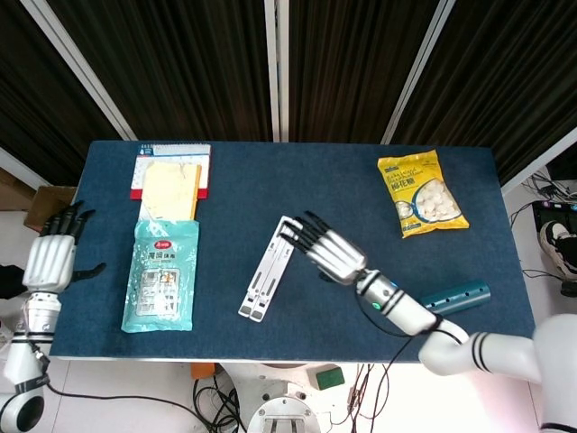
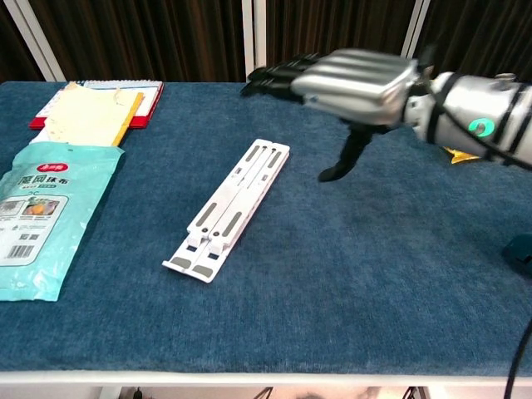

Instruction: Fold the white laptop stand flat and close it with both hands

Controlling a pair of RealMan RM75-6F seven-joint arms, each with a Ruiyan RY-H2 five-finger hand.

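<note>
The left hand (image 1: 50,260) is showing only in the head view, hanging past the table (image 1: 352,194) edge well to the left of the laptop stand (image 1: 267,271), fingers spread and holding nothing; the chest view is not catching it at all. The right forearm is running out of frame at the lower right in the head view, and in the chest view the right hand (image 2: 353,83) is slightly blurred, so its fingertips are hard to make out. That hand is hovering just right of the stand's far end, fingers extended and apart, gripping nothing and touching nothing. The white laptop stand is lying flat on the blue table with its two bars closed side by side, near the table's middle. Its long axis is running diagonally, the far end pointing up and to the right, the near end toward the front edge and the left. A teal pouch (image 1: 160,273) is lying left of the stand, a notebook (image 1: 169,176) behind that pouch, a yellow snack bag (image 1: 420,192) far to the stand's right, and a teal cylinder (image 1: 455,297) right of it near the front, cut off at the chest view's edge.
</note>
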